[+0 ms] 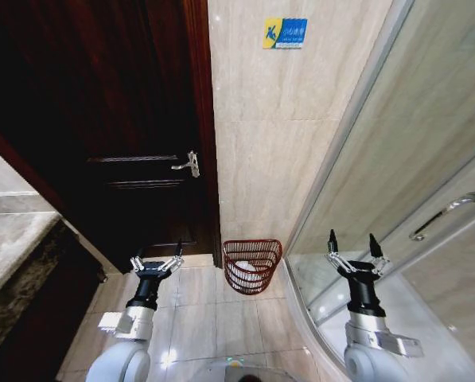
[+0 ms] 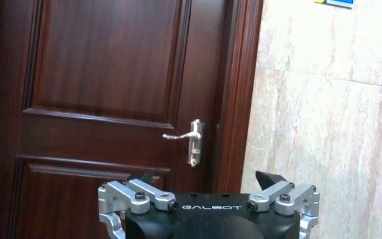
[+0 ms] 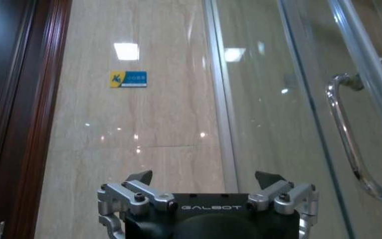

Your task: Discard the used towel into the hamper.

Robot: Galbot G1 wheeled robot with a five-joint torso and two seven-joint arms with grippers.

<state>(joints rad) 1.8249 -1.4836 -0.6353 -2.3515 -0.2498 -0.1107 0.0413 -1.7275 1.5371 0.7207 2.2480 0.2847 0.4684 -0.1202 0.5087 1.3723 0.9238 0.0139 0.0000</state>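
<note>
The door (image 1: 102,119) stands left of the hamper (image 1: 252,265), the shower glass (image 1: 412,159) right. The hamper sits against the wall, white cloth inside, likely the towel (image 1: 251,274). The left gripper (image 1: 157,263) and right gripper (image 1: 357,253) flank it, both spread and empty, apparently finished.

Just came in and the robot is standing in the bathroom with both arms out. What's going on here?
Nothing is being handled right now. The robot faces the tiled wall between the dark door and the glass shower. The hamper sits on the floor against that wall, with something white inside. The left gripper is held open in front of the door, the right gripper open in front of the shower glass. Neither holds anything, and neither is at the hamper.
</note>
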